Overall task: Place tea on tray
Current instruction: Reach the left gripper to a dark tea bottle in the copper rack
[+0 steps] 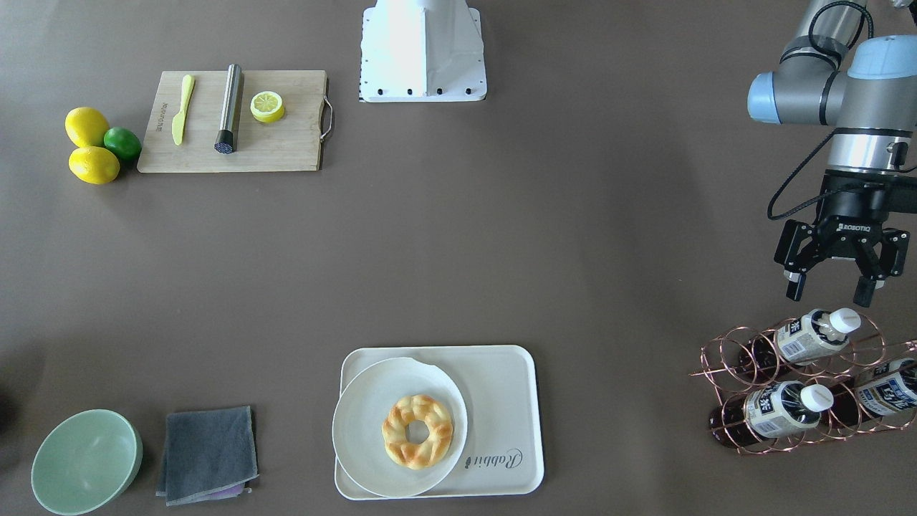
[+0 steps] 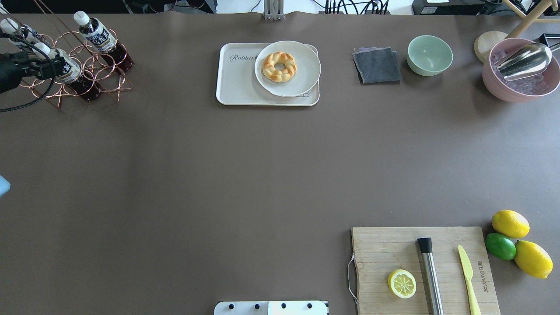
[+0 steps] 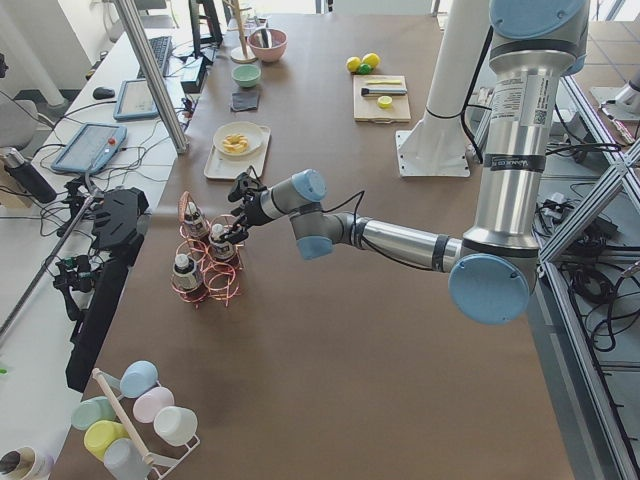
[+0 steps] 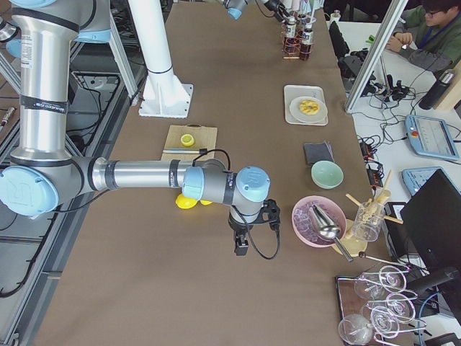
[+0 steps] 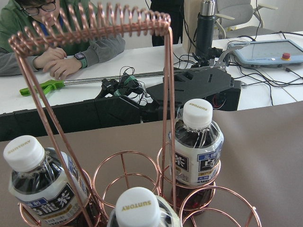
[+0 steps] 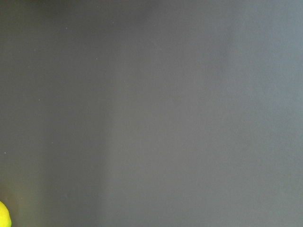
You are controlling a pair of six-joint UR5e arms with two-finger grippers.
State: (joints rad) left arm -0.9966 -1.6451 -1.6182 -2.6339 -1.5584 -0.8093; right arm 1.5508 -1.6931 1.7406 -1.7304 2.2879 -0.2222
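Brown matte covering over the whole table (image 1: 573, 251). Principal item, tea (image 1: 809, 337): small clear bottle, dark brown liquid, white screw cap, white-and-dark-blue label. It stands upright in a copper wire rack (image 5: 94, 22) at the table's end on the robot's left, with two other bottles (image 1: 784, 410) of the same kind. Of the three it is nearest the left gripper (image 1: 829, 290), whose fingers are spread with nothing between them, near the cap and not touching it. Only the left wrist view gives the cap lettering, SUNTORY. Next, tray (image 1: 501, 387): cream-white, "Rabbit" script, well apart from the rack, bearing a round white plate (image 1: 365, 401) with a braided ring pastry (image 1: 418, 431). The right gripper (image 4: 241, 249) shows only in the exterior right view, near the lemons (image 4: 186, 202); jaw state cannot be told. The overhead view, unlike the front-facing one, shows a pink bowl (image 2: 520, 89) with a metal scoop (image 2: 525, 59).
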